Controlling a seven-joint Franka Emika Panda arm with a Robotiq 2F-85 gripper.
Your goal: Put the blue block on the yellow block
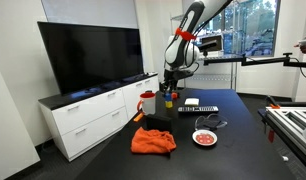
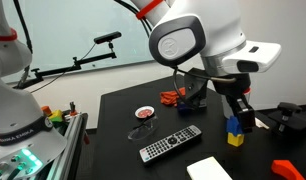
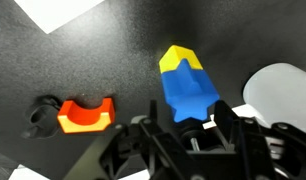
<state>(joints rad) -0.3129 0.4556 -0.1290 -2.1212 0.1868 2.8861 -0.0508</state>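
1. Blue block (image 2: 233, 125) rests on top of the yellow block (image 2: 235, 139), faces touching. The stack stands upright on the black table (image 2: 113, 150), near the remote control (image 2: 171, 146).
2. Gripper (image 3: 191, 124) hangs directly over the stack. In the wrist view its fingers (image 3: 229, 122) flank the blue block's two sides.
3. The pads stand clear of the block.
4. Small white dish (image 2: 144, 113) lies near the remote control, on its side away from the stack.

A lab in an office: under my fingers (image 3: 225, 125) a black table (image 1: 228, 150); beyond them a big television (image 1: 88, 55) on a white cabinet (image 1: 93, 118) and tall windows (image 1: 255, 30); beside them a camera boom (image 2: 83, 57) and my own white base.
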